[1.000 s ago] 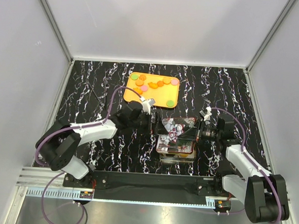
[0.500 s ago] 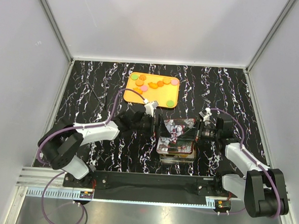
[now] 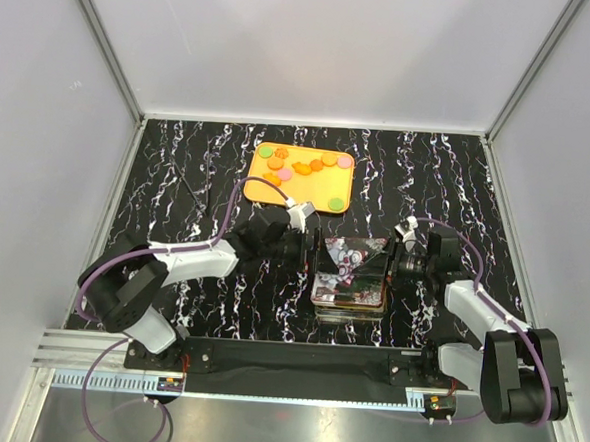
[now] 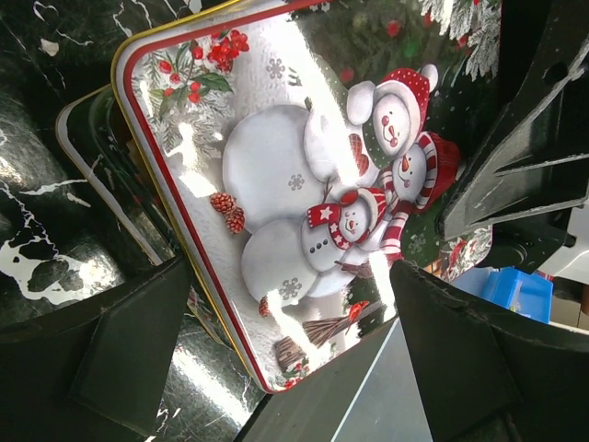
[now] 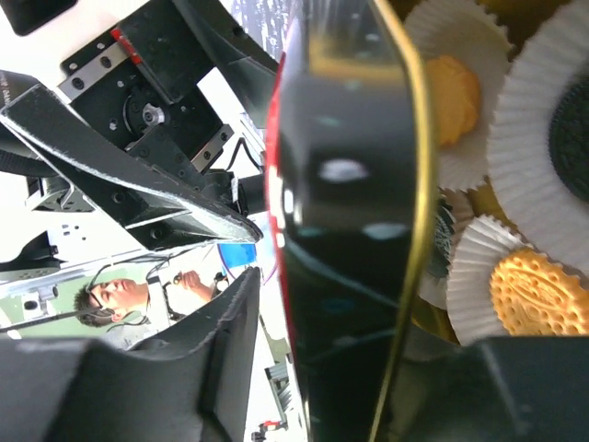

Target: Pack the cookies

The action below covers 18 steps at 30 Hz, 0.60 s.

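Note:
Several orange, pink and green cookies (image 3: 306, 168) lie on an orange tray (image 3: 337, 189) at the back. More cookies (image 5: 532, 287) sit in white paper cups (image 5: 520, 110) inside an open tin (image 3: 348, 302). A snowman-printed tin lid (image 3: 351, 255) hangs tilted over the tin. My right gripper (image 3: 393, 261) is opening around the lid's right rim (image 5: 345, 230), one finger above and one below. My left gripper (image 3: 313, 250) is open at the lid's left side, and the lid's face (image 4: 276, 184) fills the gap between its fingers (image 4: 138, 350).
The black marbled table (image 3: 198, 175) is walled by white panels on three sides. The tin stands at the near middle between both arms. A metal rail (image 3: 296, 361) runs along the near edge.
The lid has come down and lies flatter over the tin. My left gripper has moved right, up to the lid's edge. My right gripper has followed the lid down.

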### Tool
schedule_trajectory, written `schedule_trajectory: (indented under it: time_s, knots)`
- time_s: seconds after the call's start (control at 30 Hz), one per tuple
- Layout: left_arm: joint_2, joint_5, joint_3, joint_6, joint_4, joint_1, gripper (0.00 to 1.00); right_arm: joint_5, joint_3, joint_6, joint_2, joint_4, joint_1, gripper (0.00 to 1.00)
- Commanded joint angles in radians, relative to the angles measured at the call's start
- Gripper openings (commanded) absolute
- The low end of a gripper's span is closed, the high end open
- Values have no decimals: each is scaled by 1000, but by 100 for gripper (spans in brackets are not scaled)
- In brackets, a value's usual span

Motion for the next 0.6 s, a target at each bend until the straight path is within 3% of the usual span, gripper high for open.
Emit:
schedule_trajectory:
  time_s: [0.0,0.27,0.57]
  knots:
    - [10,10,20,-4,62,-12,95,14,37,-37,-9,-74,-16,44]
    - [19,10,27,-1,56,-20,94,67,63,-104,-33,-209,-36,47]
    - [27,11,38,2,50,-27,94,92,74,-130,-9,-229,-41,49]
